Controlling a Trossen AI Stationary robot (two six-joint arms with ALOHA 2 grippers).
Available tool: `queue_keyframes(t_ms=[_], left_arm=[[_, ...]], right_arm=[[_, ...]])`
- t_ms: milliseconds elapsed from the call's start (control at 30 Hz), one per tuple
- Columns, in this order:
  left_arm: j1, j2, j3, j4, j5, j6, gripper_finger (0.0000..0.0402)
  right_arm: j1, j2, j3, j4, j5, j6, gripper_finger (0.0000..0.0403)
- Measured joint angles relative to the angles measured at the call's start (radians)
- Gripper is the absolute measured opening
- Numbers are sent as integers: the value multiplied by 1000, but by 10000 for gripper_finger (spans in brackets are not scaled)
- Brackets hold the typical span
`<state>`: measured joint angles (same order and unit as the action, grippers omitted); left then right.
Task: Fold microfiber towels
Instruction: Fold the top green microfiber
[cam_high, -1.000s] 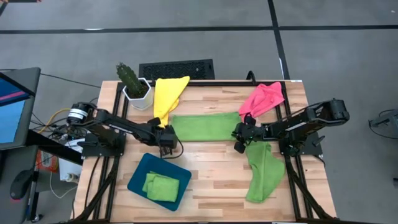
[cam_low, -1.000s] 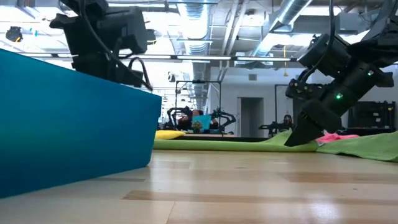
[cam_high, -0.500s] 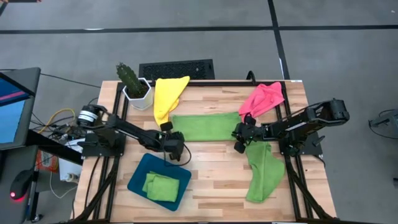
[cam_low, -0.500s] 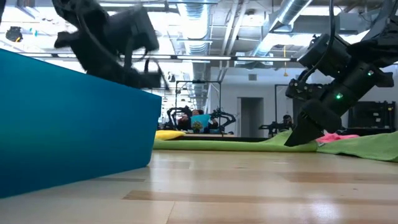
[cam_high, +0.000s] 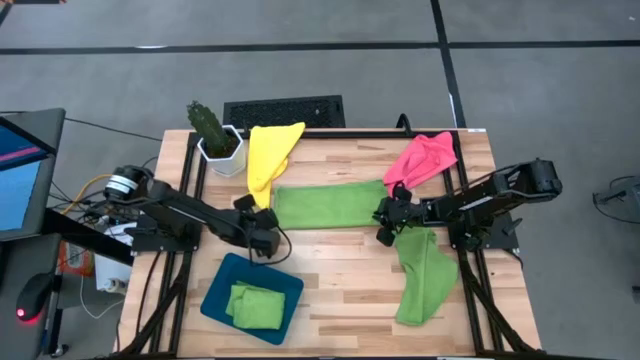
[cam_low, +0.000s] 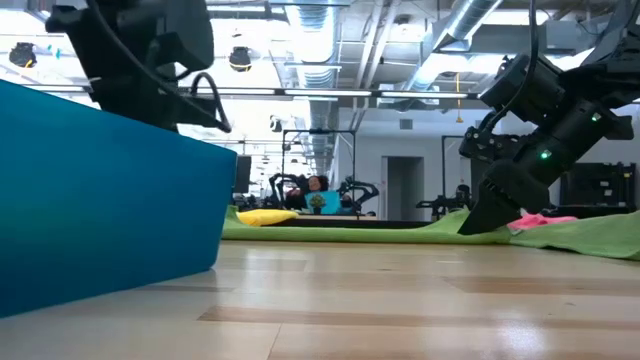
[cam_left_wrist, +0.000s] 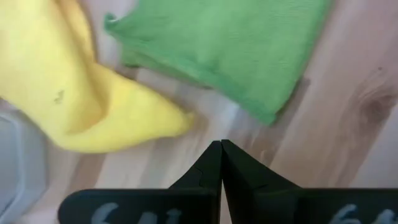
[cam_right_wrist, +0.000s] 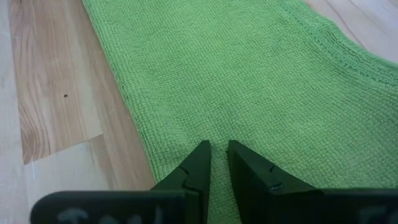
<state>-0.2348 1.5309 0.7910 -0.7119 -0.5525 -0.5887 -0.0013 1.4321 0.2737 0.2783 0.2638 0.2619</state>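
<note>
Two grippers flank the long green towel (cam_high: 331, 204), which lies across the table's middle with its long axis running left to right between our arms. Our right gripper (cam_high: 384, 222) is over that towel's right end, fingers part open. Our left gripper (cam_high: 262, 232), fingers pressed together and empty, sits near the towel's left end, beside the yellow towel (cam_high: 268, 155), and is nearer that free edge.

A teal tray (cam_high: 215, 300) sat on the wooden worktop (cam_high: 340, 265); 1 potted cactus (cam_high: 212, 132) stood at a corner, a black panel (cam_high: 284, 110) just beyond.
</note>
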Motion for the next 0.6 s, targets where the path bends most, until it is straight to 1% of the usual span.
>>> queue_keyframes(t_ms=[100, 167, 233, 267, 333, 433, 500, 600], left_arm=[[-1, -27, 0, 40, -33, 15, 0], [-9, -50, 0, 149, -76, 74, 0], [-16, -63, 0, 267, -135, 166, 0], [-13, -63, 0, 312, -144, 214, 0], [13, -59, -13, 385, -122, 294, 0], [66, -32, -60, 474, -10, 349, 0], [95, -3, -79, 481, 28, 351, 0], [119, 30, -95, 445, 34, 305, 0]], right_arm=[[0, 0, 0, 0, 0, 0, 81], [0, 0, 0, 1, 0, 0, 81], [0, 0, 0, 1, 0, 1, 81], [0, 0, 0, 1, 0, 1, 81], [0, 0, 0, 1, 0, 1, 81], [0, 0, -1, 3, 0, 1, 81], [0, 0, -1, 3, 0, 1, 81], [0, 0, -1, 3, -1, 1, 81]])
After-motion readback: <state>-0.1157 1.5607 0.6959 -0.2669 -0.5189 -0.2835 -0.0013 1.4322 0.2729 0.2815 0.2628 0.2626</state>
